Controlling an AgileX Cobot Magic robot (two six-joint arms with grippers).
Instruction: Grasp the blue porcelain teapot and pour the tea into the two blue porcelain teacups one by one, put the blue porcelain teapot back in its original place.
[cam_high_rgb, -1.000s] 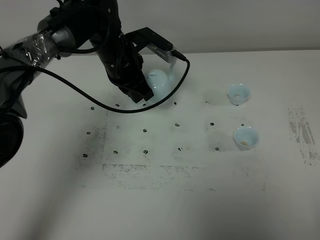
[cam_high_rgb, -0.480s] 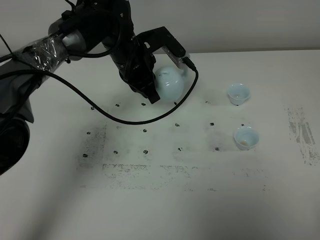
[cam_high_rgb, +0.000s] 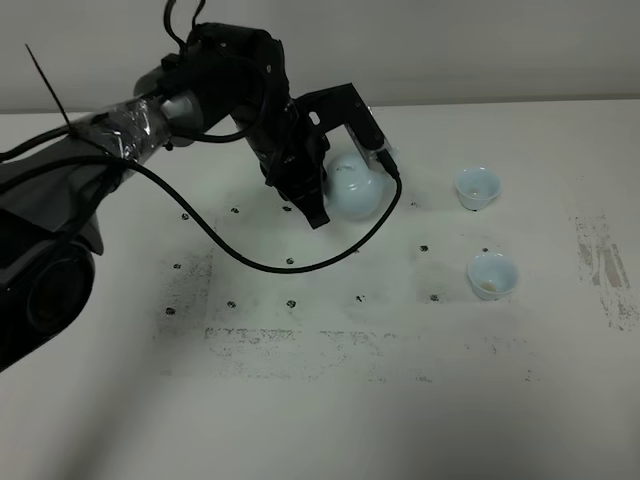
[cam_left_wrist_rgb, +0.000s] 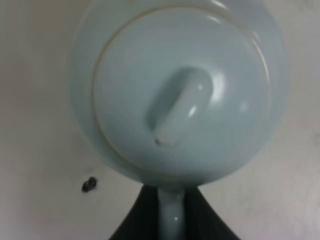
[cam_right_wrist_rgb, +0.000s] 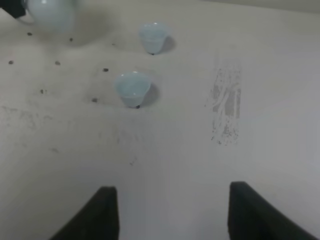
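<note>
Left claw (cam_high_rgb: 322, 205) is clenched on the loop handle (cam_left_wrist_rgb: 171, 210) of the blue porcelain teapot (cam_high_rgb: 352, 188). In the left wrist view the dark fingers (cam_left_wrist_rgb: 142, 220) sit on either side of the handle, and the lid (cam_left_wrist_rgb: 180, 80) and its elongated knob (cam_left_wrist_rgb: 180, 107) fill the frame. The teapot is toward the far middle of the bench (cam_high_rgb: 300, 400) and looks lifted clear of it, though contact underneath cannot be confirmed. Both teacups stand upright to the pot's right in the high view and are well apart from it: the far teacup (cam_high_rgb: 477, 187) roughly level with the pot, the near teacup (cam_high_rgb: 493, 275) closer to the front edge. The near one shows a small brownish spot inside. Key relation: the handle is on the claw side, so the spout, which is not clearly seen, should be on the opposite side. That puts the pot's handle-to-spout axis pointing away from the left claw, roughly toward the cups. Judgement: the pot is in transit to the first pour. The far teacup lies nearly on that axis, so a sideways carry to the right followed by a tilt about the handle should serve. Right claw (cam_right_wrist_rgb: 170, 200) is released and holds nothing, its two fingers standing apart over bare bench. It sits farther from the cups, and the teapot is in the left arm's grip.
</note>
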